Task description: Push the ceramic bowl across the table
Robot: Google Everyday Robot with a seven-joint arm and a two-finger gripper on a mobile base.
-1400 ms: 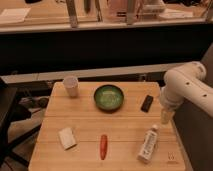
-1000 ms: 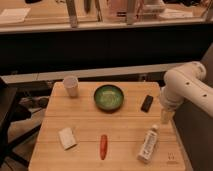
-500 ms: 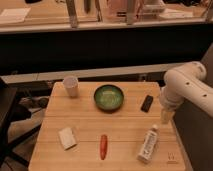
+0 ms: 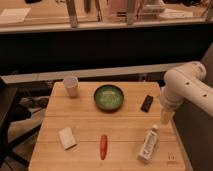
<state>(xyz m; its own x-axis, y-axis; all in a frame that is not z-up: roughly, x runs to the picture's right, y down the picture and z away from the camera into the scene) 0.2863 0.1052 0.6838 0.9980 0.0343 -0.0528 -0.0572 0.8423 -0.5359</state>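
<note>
The ceramic bowl (image 4: 109, 96), round, green, with a dark rim, sits on the far middle part of the light wooden table (image 4: 125, 125). My white arm (image 4: 185, 87) comes in from the right. My gripper (image 4: 166, 116) hangs at the table's right edge, right of the bowl and apart from it, beside a small black object (image 4: 147, 103).
A small pale cup (image 4: 71, 86) stands at the far left corner. A white packet (image 4: 66, 138), a red chili-like item (image 4: 103, 146) and a lying white bottle (image 4: 148, 143) are along the near side. A dark counter runs behind the table.
</note>
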